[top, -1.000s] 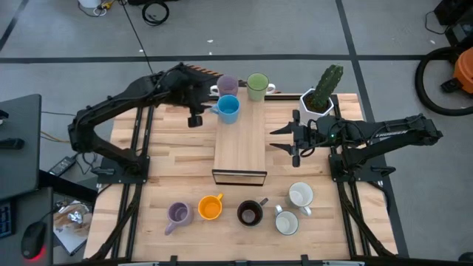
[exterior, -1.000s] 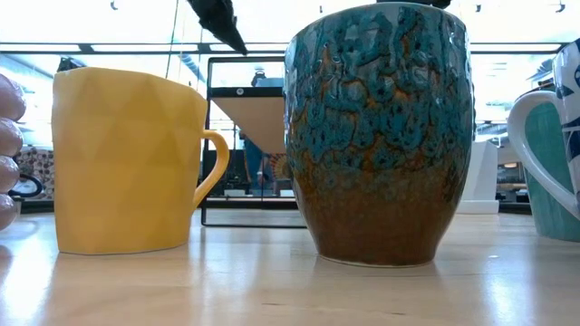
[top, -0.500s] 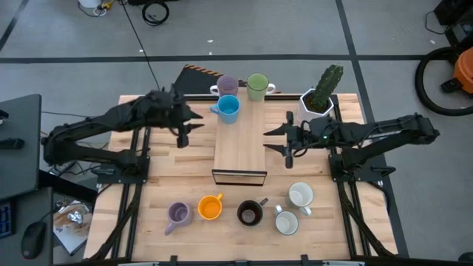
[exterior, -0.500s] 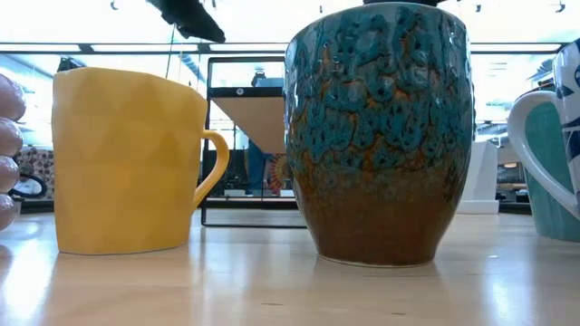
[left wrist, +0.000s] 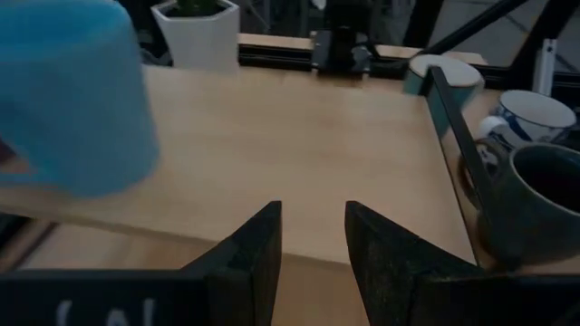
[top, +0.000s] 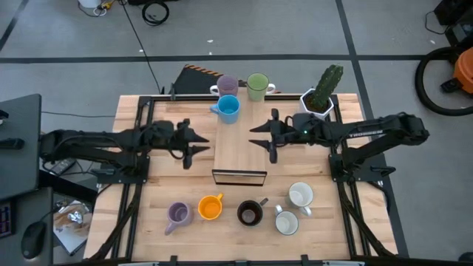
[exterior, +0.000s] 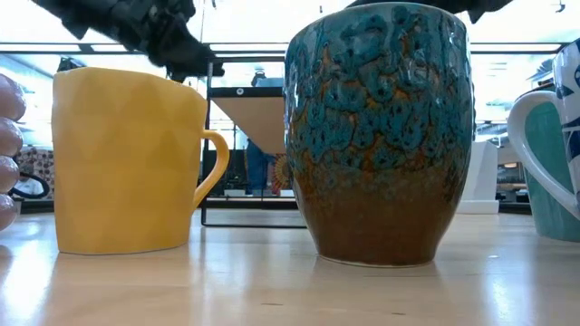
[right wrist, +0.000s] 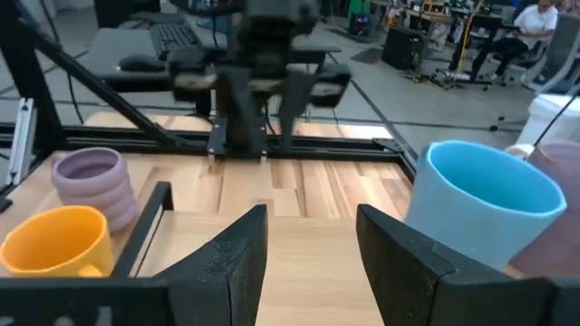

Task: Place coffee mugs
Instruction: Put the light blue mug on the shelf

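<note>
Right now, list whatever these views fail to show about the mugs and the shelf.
- Low view: the black mug and orange mug stand close to the camera and hide most of the wooden shelf and every mug behind them.
- Low view: a white mug is cut off by the right edge, a lilac mug by the left.
- Left wrist view: the light blue mug is blurred.
- High view: what lies under the shelf top is hidden.
</note>
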### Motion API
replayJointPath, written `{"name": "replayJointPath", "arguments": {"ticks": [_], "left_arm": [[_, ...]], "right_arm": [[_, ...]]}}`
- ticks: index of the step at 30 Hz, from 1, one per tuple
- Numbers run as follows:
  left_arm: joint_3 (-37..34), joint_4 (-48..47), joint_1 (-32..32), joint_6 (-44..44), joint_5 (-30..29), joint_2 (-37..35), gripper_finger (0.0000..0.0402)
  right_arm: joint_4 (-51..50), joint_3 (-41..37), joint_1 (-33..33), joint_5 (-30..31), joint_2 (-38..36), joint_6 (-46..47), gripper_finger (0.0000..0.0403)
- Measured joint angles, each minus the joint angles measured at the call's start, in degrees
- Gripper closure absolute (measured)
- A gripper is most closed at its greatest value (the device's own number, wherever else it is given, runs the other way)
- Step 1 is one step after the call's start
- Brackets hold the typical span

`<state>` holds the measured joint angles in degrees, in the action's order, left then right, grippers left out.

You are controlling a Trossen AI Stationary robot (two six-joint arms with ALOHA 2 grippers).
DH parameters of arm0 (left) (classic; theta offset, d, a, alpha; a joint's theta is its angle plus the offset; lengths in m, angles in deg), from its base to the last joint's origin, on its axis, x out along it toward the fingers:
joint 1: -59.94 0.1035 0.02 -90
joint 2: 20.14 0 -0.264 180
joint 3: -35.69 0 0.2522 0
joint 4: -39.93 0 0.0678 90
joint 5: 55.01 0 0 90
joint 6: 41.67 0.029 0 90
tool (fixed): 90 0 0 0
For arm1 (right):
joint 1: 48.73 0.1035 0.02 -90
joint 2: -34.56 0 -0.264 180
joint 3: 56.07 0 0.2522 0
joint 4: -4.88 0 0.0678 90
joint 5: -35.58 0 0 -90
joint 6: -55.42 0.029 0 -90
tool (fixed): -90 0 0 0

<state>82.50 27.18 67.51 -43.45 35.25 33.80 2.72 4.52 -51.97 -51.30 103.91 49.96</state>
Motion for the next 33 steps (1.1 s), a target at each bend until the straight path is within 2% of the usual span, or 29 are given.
{"name": "replayJointPath", "arguments": {"ticks": [8,12,16,23,25,30,33], "left_arm": [[-9.78,13.41,-3.86,-0.87,-2.86,-0.01,0.0271],[-12.41,16.0,-4.35,-0.79,-5.43,0.01,0.0271],[-13.27,16.72,-4.33,-1.35,-5.6,0.01,0.0271],[-13.89,17.53,-4.35,-3.63,-5.99,0.03,0.0271],[-13.89,18.44,-4.37,-3.59,-7.69,0.03,0.0271],[-13.87,22.31,-4.33,-3.56,-16.86,0.57,0.0271],[-13.87,22.75,-4.33,-3.56,-18.59,1.46,0.0271]], "right_arm": [[3.57,0.03,-3.75,-1.23,2.5,3.62,0.0227],[6.97,0.55,-5.15,-3.16,4.21,4.61,0.0227],[6.58,4.5,-5.57,-3.18,8.25,4.52,0.0227],[2.82,11.24,-5.58,0.71,15.37,3.88,0.0227],[0.17,12.7,-5.62,1.5,17.28,3.86,0.0227],[-3.13,14.45,-6.69,1.98,20.54,5.38,0.0227],[-4.06,14.77,-7.77,2.83,21.62,6.51,0.0227]]}}
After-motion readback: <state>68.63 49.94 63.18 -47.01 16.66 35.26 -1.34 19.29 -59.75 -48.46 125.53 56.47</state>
